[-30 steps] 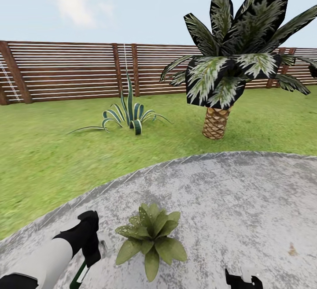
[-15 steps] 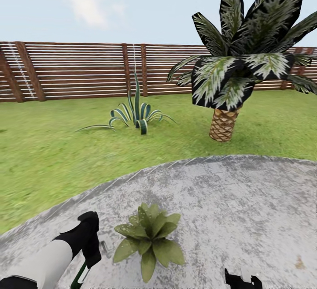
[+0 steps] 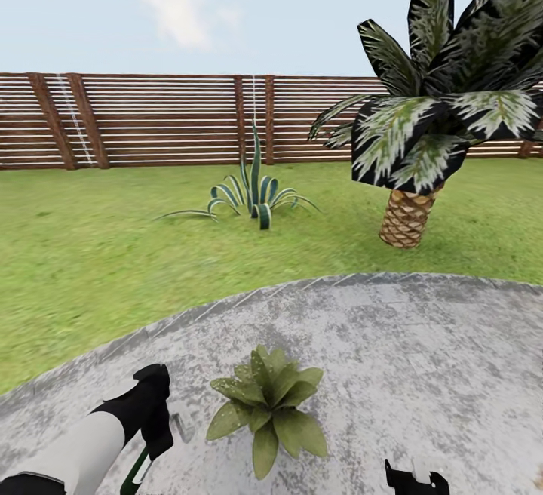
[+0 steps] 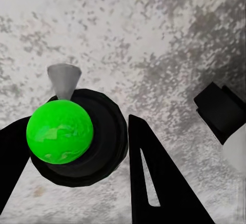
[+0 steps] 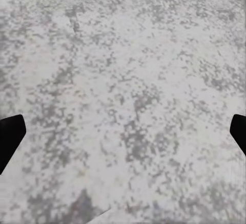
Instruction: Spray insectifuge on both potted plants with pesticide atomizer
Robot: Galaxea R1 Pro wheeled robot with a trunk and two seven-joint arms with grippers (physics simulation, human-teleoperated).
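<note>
- Bright green and black, the pesticide atomizer (image 4: 69, 137) sits clamped between the dark fingers of the left gripper (image 4: 77, 157); the jaws stand narrow on its body, and its pale grey cone nozzle (image 4: 63, 79) points away from the wrist over the speckled paving.
- In the head view the left gripper (image 3: 154, 408) hangs low over the patio, with a green-and-black part of the atomizer (image 3: 138, 468) showing below it.
- The right gripper (image 3: 411, 478) is just in sight at the lower edge; in its wrist view the two dark fingertips (image 5: 10, 134) stand at opposite edges with bare paving between them, so its jaws are wide and hold nothing.
- One potted plant (image 3: 269, 407), a low rosette of speckled green leaves, stands on the grey patio (image 3: 422, 359) just beside the left gripper, on its inner side, between the two arms and nearer the left one.
- Judged from this, the nozzle must swing inward toward that rosette before spraying; the left arm is plainly the one to do it.
- Farther out lie the lawn (image 3: 90, 253), a striped agave (image 3: 256, 197), a palm (image 3: 434, 125) and the slatted wooden fence (image 3: 166, 121).
</note>
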